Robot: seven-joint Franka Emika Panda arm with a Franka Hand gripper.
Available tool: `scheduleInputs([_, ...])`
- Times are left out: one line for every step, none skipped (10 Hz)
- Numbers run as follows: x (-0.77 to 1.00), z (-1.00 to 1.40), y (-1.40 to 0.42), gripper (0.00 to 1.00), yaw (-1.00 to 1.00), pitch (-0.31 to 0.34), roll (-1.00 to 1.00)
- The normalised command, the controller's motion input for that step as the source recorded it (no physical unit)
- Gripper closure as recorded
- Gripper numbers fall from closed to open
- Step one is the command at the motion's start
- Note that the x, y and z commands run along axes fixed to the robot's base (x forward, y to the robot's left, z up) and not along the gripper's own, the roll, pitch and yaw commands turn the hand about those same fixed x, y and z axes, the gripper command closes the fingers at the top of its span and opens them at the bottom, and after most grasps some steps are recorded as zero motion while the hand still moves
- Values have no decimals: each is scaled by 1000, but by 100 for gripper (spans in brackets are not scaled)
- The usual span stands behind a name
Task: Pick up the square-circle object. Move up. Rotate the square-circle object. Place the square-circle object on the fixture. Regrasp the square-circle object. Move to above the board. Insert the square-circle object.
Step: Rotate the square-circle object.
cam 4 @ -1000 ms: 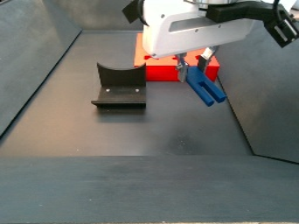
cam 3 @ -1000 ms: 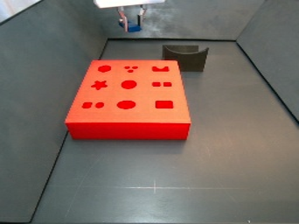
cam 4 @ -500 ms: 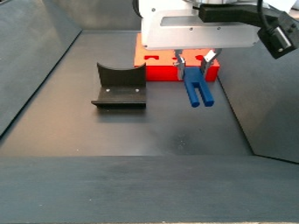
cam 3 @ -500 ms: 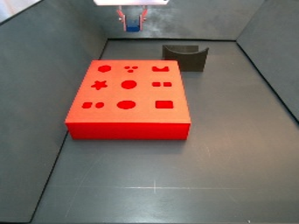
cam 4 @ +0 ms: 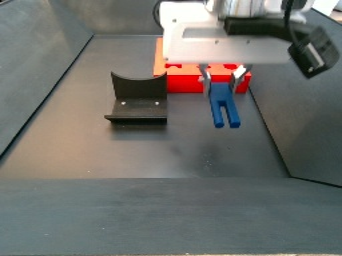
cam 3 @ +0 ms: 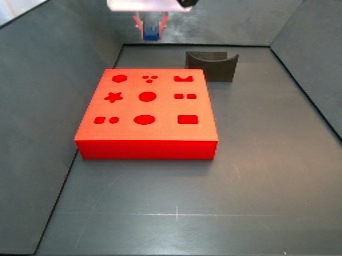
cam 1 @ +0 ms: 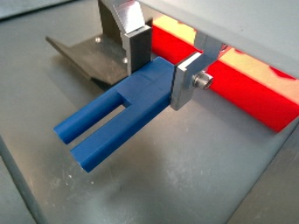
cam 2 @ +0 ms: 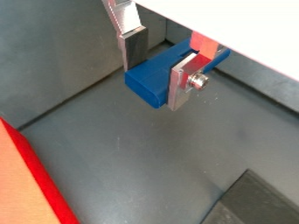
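Holding the square-circle object (cam 4: 221,103) clear of the floor, our gripper (cam 4: 221,76) has its jaws clamped on the blue peg's blocky end, right of the fixture (cam 4: 135,100) and before the board (cam 4: 171,70). We judge the rotate step underway; placing on the fixture follows. The peg is held forked-end out sideways, long axis near level.

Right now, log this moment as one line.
gripper: shut on peg | peg: lifted, held near level | fixture: empty | board: no peg inserted
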Motion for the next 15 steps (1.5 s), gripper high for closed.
scheduleInputs([24, -1000, -4, 100, 35, -34, -31])
scheduleInputs([34, -1000, 1, 100, 31, -45, -62])
scheduleInputs([44, -981, 2, 100, 25, -52, -93])
scheduleInputs([47, -869, 9, 100, 20, -59, -109])
scheduleInputs([43, -766, 15, 100, 12, -64, -122])
scheduleInputs([37, -670, 17, 100, 2, -70, -133])
scheduleInputs([35, -549, 19, 100, -5, -85, -146])
scheduleInputs([33, -467, 19, 100, -10, -91, -157])
scheduleInputs([32, -394, 23, 100, -12, -102, -165])
scheduleInputs([29, -323, 22, 100, -11, -110, -175])
scheduleInputs([33, -238, 25, 100, -10, -117, -186])
scheduleInputs([29, -182, 25, 100, -9, -124, -192])
scheduleInputs([0, 0, 0, 0, 0, 0, 0])
scheduleInputs([0, 1000, 0, 0, 0, 0, 0])
scheduleInputs([-9, 1000, 0, 0, 0, 15, 1])
